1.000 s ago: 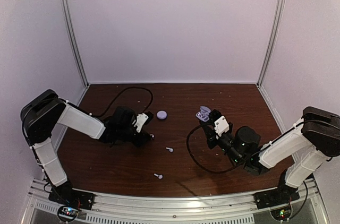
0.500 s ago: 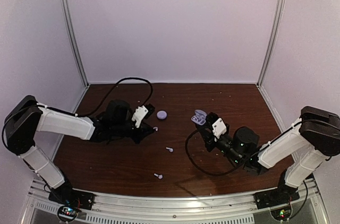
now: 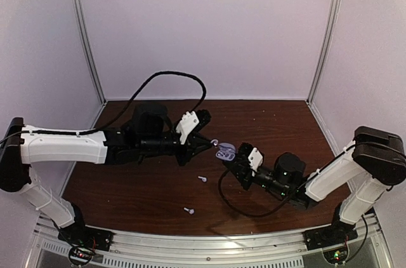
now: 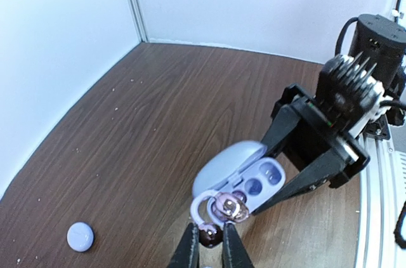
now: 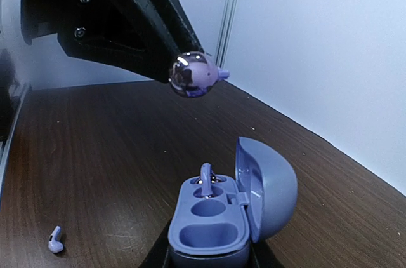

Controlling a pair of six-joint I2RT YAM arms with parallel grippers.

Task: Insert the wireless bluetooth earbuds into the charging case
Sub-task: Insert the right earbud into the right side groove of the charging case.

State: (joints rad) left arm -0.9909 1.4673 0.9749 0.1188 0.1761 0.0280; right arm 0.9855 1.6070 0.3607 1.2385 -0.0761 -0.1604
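Observation:
My right gripper [image 3: 232, 159] is shut on the base of the lilac charging case [image 3: 226, 151], whose lid stands open [image 5: 266, 185]. One earbud [image 5: 206, 179] sits in the case's far slot, stem up. My left gripper [image 3: 212, 143] reaches in from the left, shut on another small shiny earbud [image 4: 210, 235], seen in the right wrist view [image 5: 193, 74] hanging above and beyond the case. In the left wrist view the case [image 4: 228, 166] lies just past my fingertips [image 4: 190, 250], with the right gripper's black fingers [image 4: 298, 182] on either side of it.
Two loose earbuds lie on the brown table, one [image 3: 202, 179] in front of the case and one [image 3: 189, 210] nearer the front edge; one of them shows in the right wrist view [image 5: 56, 240]. A closed round lilac case [image 4: 80, 237] lies to the left. White walls enclose the table.
My left arm has stretched right and away from its base, carrying the earbud to the case. My right gripper has brought the open case left, toward the table's middle.

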